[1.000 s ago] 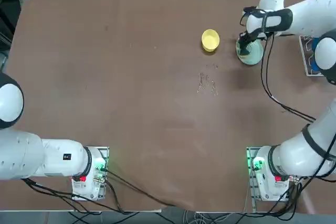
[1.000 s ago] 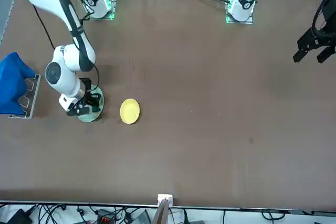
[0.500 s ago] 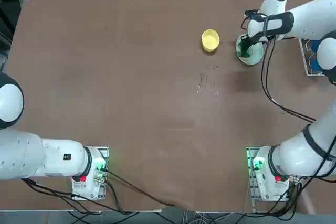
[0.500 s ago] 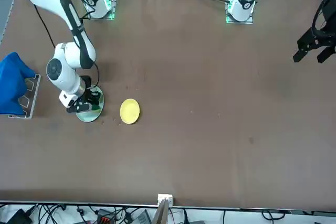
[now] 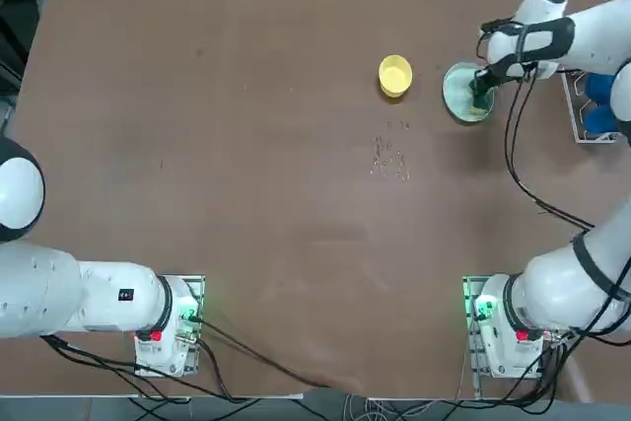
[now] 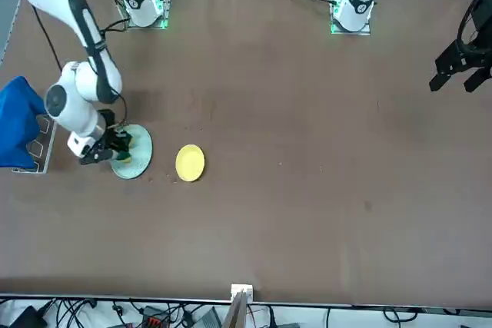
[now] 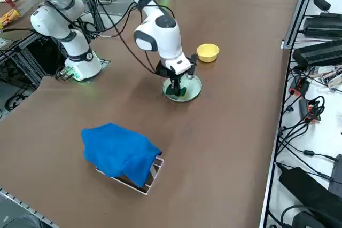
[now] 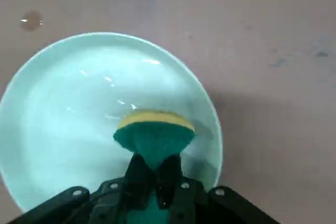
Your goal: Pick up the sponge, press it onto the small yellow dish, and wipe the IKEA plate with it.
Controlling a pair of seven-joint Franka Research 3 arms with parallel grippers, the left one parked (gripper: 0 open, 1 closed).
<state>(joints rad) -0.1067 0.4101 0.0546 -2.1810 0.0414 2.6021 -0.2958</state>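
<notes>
Small yellow dish: the small yellow dish [image 5: 395, 76] sits on the brown table [image 5: 246, 194] to the left of the right gripper in the top view, near the gripper but apart from it, and just beside the plate without touching it. From the front camera the small yellow dish [image 6: 190, 163] shows on the other side, since that camera faces the robot.

IKEA plate: the pale green IKEA plate [image 5: 455, 91] lies directly under the gripper. Its rim [image 8: 210, 114] curves around the sponge in the wrist view, and the inside looks wet and shiny. The gripper stands over the plate's half away from the yellow dish.

Sponge: the sponge [image 8: 154, 132] is held on edge, green scouring side facing the wrist camera, yellow foam layer on the far side. Its lower edge rests on the inside of the plate. In the side view the sponge [image 7: 180, 90] shows as a green patch below the fingers.

Right gripper: the right gripper [image 8: 153, 169] points down at the plate, its two fingers clamped on the sponge's waist. From above, the right gripper [image 5: 482, 91] is over the plate's right part.

Blue cloth: a blue cloth [image 7: 120, 152] lies on a small stand, well to the gripper's right, apart from the plate.
</notes>
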